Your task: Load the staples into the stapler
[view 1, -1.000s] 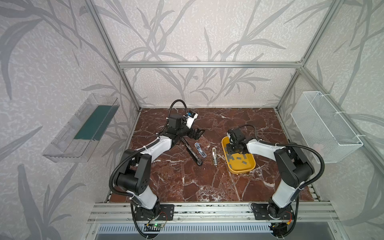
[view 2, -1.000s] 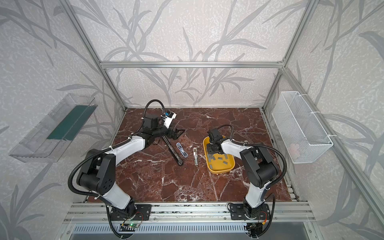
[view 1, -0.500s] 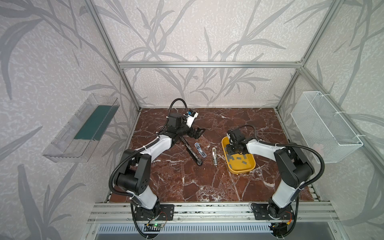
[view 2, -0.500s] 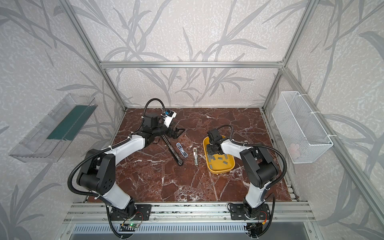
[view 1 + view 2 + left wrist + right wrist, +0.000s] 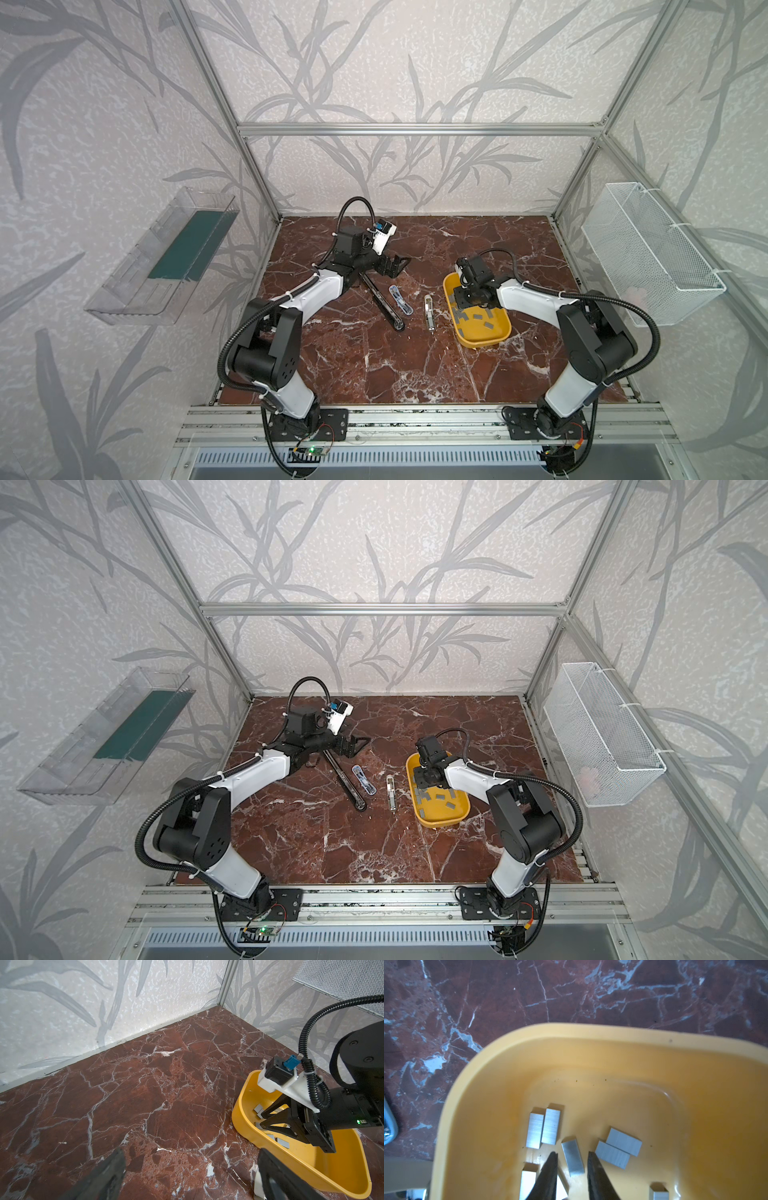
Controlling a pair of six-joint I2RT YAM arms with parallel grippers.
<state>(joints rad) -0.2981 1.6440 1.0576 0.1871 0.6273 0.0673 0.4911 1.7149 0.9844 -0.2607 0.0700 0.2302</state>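
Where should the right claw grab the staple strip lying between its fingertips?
Pinch its two long edges at mid-length, coming straight down: the staple strip lies flat in the yellow tray, long sides toward the fingers of the right claw.

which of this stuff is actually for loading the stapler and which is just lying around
For the job:
- flat grey metal staple strips
- yellow plastic tray holding them
- long black stapler, probably the one to load
- right hand, open around one strip

Lying about:
- small blue see-through stapler
- small silver stapler
- clear plastic wall bin
- white wire mesh basket
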